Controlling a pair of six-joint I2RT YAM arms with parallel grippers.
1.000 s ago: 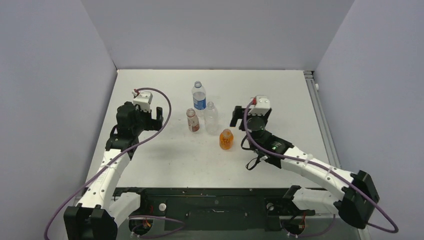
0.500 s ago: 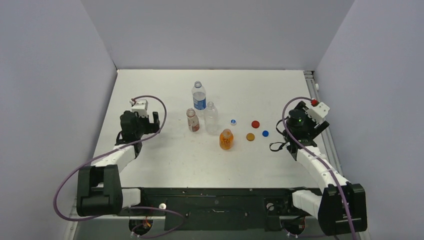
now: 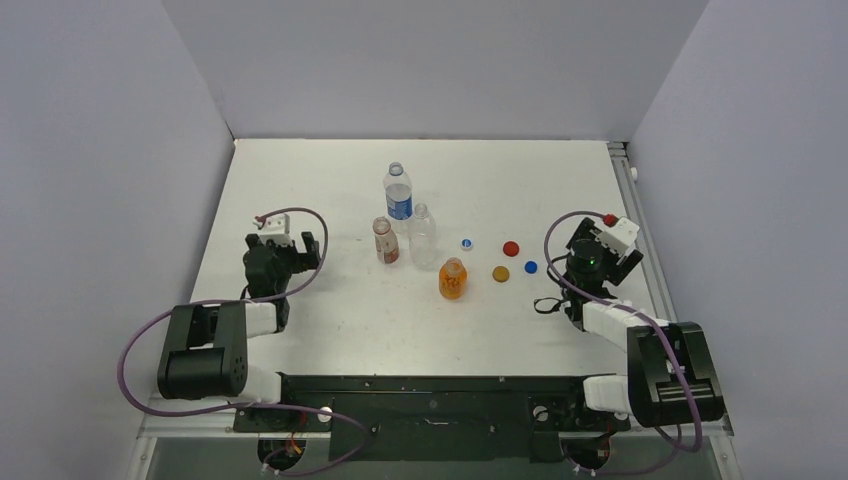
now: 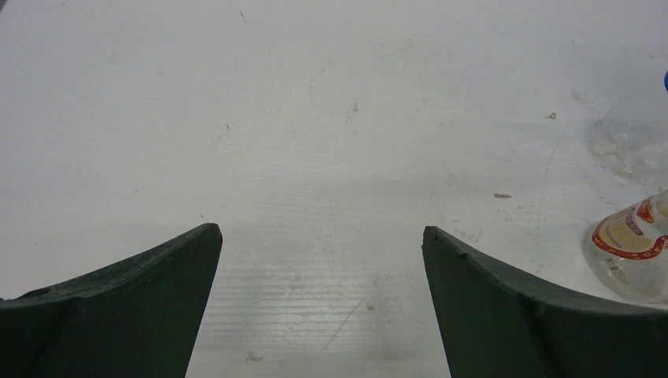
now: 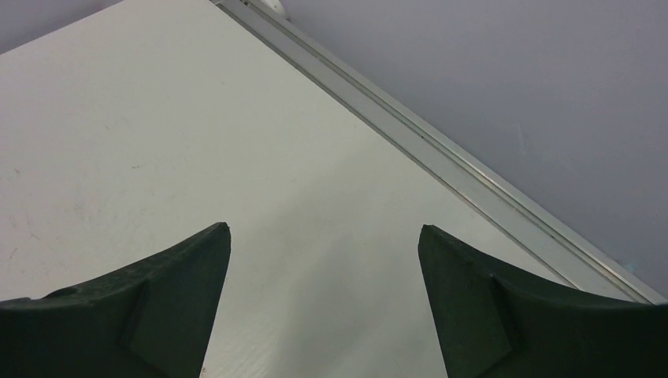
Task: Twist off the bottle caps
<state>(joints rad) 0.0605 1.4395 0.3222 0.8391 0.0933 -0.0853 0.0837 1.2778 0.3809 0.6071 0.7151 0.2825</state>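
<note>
Bottles, four: blue-label [image 3: 398, 196], clear unlabelled [image 3: 423, 238], red-label [image 3: 385, 242], squat orange [image 3: 453, 280]. Loose caps, four: white [image 3: 467, 243], red [image 3: 511, 248], orange [image 3: 501, 273], blue [image 3: 531, 267]. Robot arms, two: left arm [image 3: 212, 345], right arm [image 3: 650, 345].

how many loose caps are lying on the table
4. The white cap lies right of the unlabelled bottle, the red cap further right, the orange cap on the near side of the red, and the blue cap rightmost. None looks hidden.

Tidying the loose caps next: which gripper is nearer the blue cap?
Right. The right gripper sits open just to the right of the blue cap; the left gripper is far off to its left, beyond the bottles.
</note>
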